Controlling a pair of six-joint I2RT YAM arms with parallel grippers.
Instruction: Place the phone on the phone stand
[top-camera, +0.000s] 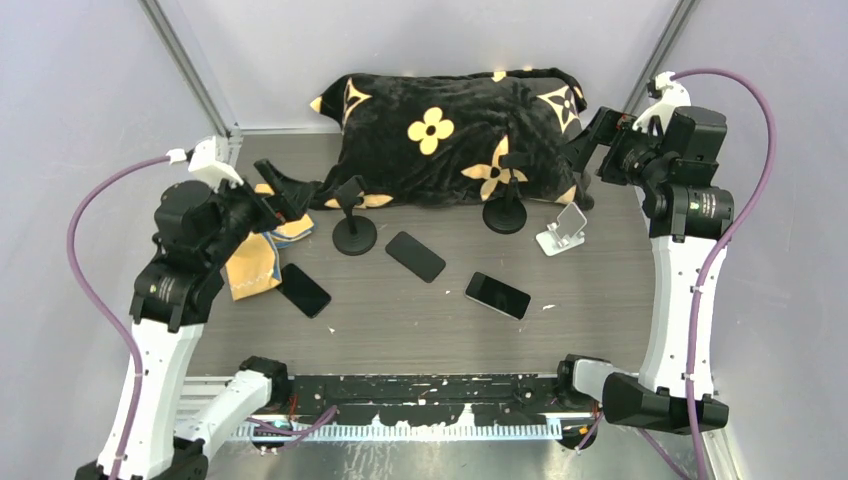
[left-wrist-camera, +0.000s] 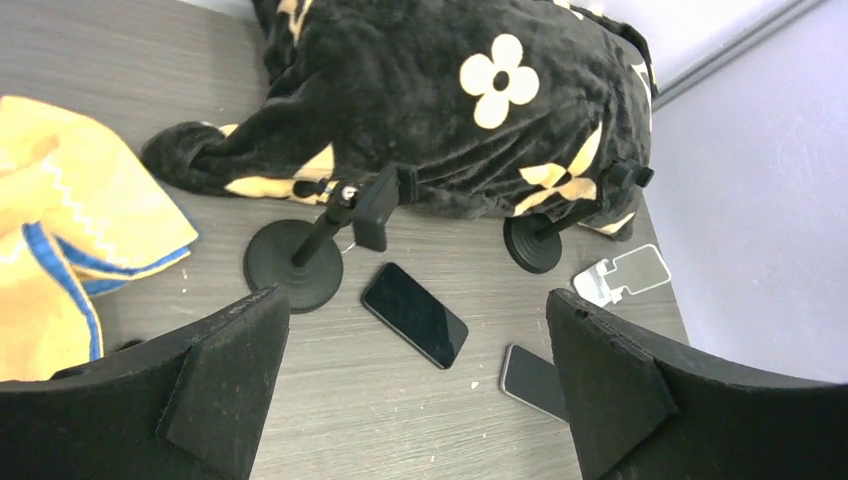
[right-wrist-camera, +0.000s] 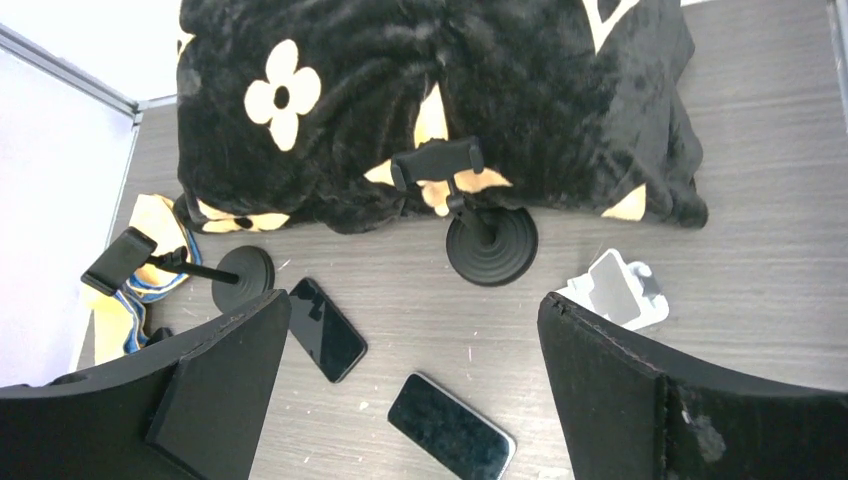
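Three dark phones lie flat on the grey table: one on the left (top-camera: 304, 290), one in the middle (top-camera: 415, 256) and one on the right (top-camera: 497, 295). Behind them stand a black clamp stand (top-camera: 354, 235), a second black clamp stand (top-camera: 505, 214) and a small white phone stand (top-camera: 562, 232). My left gripper (top-camera: 283, 195) hangs open at the back left, above the yellow cloth. In its wrist view the left gripper (left-wrist-camera: 415, 297) looks down on the middle phone (left-wrist-camera: 415, 315). My right gripper (top-camera: 590, 140) is open at the back right, and the right gripper (right-wrist-camera: 412, 298) holds nothing.
A black plush pillow with cream flowers (top-camera: 450, 130) fills the back of the table, right behind the stands. A yellow and blue cloth (top-camera: 252, 268) lies at the left, beside the left phone. Grey walls close in both sides.
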